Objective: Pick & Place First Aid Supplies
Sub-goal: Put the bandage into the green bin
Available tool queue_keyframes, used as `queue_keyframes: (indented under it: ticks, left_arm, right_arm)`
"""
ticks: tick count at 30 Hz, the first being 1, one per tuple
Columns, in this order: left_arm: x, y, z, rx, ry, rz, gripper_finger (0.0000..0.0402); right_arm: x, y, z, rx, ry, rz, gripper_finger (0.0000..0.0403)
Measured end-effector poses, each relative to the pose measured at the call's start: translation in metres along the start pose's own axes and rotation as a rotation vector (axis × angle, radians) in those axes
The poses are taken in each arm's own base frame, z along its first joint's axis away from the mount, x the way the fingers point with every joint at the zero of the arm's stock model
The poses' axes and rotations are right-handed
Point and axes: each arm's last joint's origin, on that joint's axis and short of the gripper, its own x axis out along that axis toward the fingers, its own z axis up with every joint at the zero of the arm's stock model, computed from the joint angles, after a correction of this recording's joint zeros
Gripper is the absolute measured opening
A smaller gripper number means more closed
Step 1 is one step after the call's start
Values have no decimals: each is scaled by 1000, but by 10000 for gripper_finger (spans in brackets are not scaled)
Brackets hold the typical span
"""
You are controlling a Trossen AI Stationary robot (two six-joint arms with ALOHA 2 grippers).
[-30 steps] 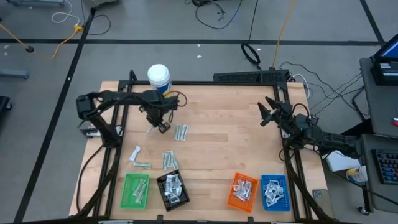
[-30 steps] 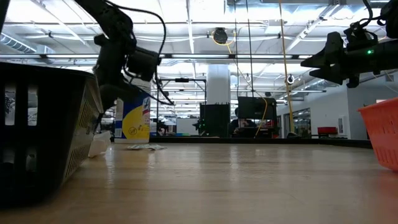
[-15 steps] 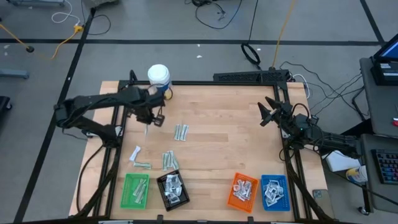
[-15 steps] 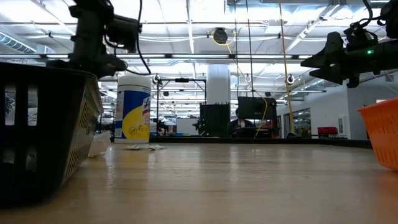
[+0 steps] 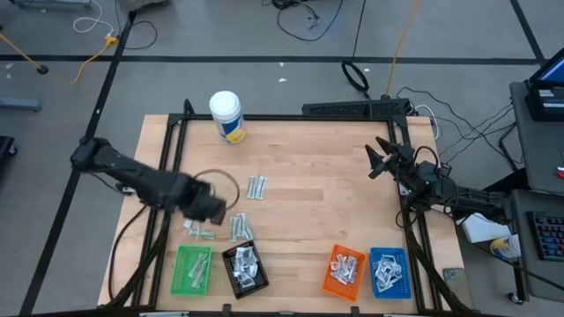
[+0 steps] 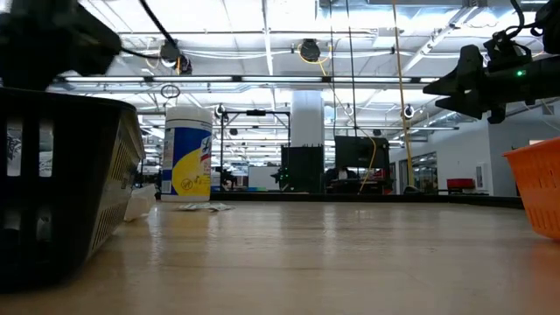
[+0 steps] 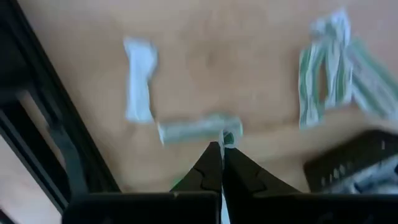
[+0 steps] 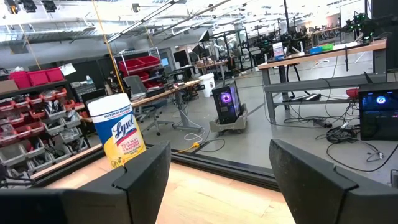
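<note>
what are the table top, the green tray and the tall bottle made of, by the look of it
Table top: wood, pale with a slight sheen; plank lines and grain show.
Green tray: probably moulded plastic, going by its flat, even colour.
Tall bottle: likely white plastic with a glossy printed yellow label and a white cap.

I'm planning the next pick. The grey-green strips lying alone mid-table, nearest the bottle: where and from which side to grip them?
Probably from straight above, closing across the narrow width of the strips, near their middle. They lie flat on the table, so a sideways approach finds no edge to pinch.
</note>
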Motion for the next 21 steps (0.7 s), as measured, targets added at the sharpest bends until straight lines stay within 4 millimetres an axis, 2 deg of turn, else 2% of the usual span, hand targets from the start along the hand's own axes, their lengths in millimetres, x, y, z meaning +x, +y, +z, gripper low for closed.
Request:
queue_keyframes:
  ticks: [4, 9, 21]
  left_arm:
    - [6, 0, -35, -30, 12, -23, 0]
    - [16, -2, -69, -49, 37, -46, 0]
    - [47, -10, -117, -52, 51, -30, 0]
  right_arm:
    - [0, 0, 0, 0, 0, 0, 267]
    - [0, 0, 0, 0, 0, 0, 267]
    - [0, 0, 0, 0, 0, 0, 267]
